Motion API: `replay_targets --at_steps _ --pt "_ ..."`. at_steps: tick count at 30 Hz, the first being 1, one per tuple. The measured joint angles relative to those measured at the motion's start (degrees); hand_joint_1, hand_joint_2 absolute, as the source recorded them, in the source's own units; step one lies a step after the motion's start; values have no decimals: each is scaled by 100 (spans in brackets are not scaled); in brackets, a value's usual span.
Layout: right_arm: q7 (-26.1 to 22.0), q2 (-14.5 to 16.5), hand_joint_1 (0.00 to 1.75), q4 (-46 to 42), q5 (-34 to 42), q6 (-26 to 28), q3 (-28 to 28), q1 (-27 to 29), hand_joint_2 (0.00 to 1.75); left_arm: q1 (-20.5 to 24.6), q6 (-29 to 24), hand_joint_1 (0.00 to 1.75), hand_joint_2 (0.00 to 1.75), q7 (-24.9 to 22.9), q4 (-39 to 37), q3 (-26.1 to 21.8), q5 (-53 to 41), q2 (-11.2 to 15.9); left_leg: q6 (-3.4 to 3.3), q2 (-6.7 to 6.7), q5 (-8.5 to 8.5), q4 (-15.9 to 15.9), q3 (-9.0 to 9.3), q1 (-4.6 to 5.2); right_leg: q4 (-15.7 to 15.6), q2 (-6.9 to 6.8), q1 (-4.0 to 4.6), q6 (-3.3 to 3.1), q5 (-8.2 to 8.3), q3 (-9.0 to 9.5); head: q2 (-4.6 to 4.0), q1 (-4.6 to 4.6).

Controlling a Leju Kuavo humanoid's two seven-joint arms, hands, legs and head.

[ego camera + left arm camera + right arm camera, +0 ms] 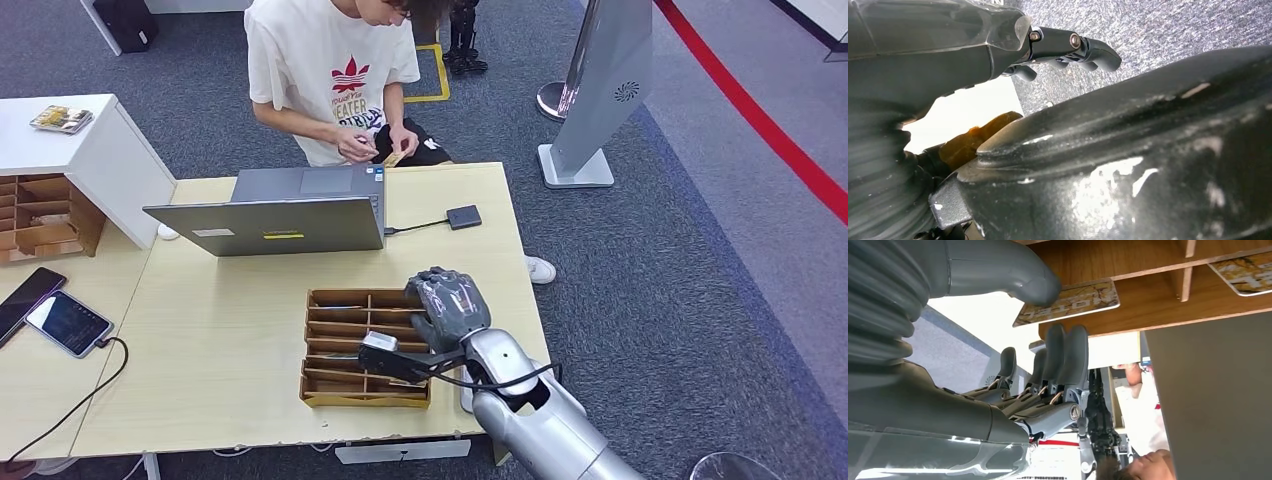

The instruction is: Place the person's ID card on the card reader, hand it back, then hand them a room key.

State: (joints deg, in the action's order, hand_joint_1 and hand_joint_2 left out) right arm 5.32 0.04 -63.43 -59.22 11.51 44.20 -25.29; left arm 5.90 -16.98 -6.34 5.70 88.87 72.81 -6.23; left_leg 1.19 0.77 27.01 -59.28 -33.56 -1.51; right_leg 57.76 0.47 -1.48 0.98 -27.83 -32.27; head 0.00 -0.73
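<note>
My right hand (450,305) is lowered over the right end of the wooden key tray (330,397). In the right wrist view its thumb (1023,275) presses on a patterned room key card (1073,300) that sticks out past the tray's edge (1148,315), and its fingers (1068,355) close in from the other side, not yet pinching it. Another key card (1248,272) lies in a further slot. Across the table, the person (330,70) holds a yellowish ID card (393,158) in both hands. The small black card reader (463,216) sits by the laptop (280,215). My left hand (1073,47) hangs over carpet, holding nothing.
Two phones (68,322) lie at the table's left, one on a cable. A white cabinet (100,150) with wooden shelves (40,215) stands at far left. A grey kiosk stand (600,90) is on the carpet beyond the table's right corner.
</note>
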Motion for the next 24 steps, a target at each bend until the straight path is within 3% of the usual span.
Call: replay_targets --at_steps 5,7,24 --pt "24 0 160 50 -67 -4 -86 0 175 0 0 0 175 -1 0 0 2 0 0 0 0 0 0 0 0 0 0 0 0 0 0 0" --pt "26 0 172 69 -80 -4 -122 0 175 0 -1 0 175 -2 0 0 2 0 0 0 0 0 0 0 0 0 0 0 0 0 0 0" --pt "-34 1 175 135 54 -9 -337 3 175 0 -32 0 175 0 0 0 12 -2 0 0 0 0 0 0 0 0 0 1 2 0 0 1"
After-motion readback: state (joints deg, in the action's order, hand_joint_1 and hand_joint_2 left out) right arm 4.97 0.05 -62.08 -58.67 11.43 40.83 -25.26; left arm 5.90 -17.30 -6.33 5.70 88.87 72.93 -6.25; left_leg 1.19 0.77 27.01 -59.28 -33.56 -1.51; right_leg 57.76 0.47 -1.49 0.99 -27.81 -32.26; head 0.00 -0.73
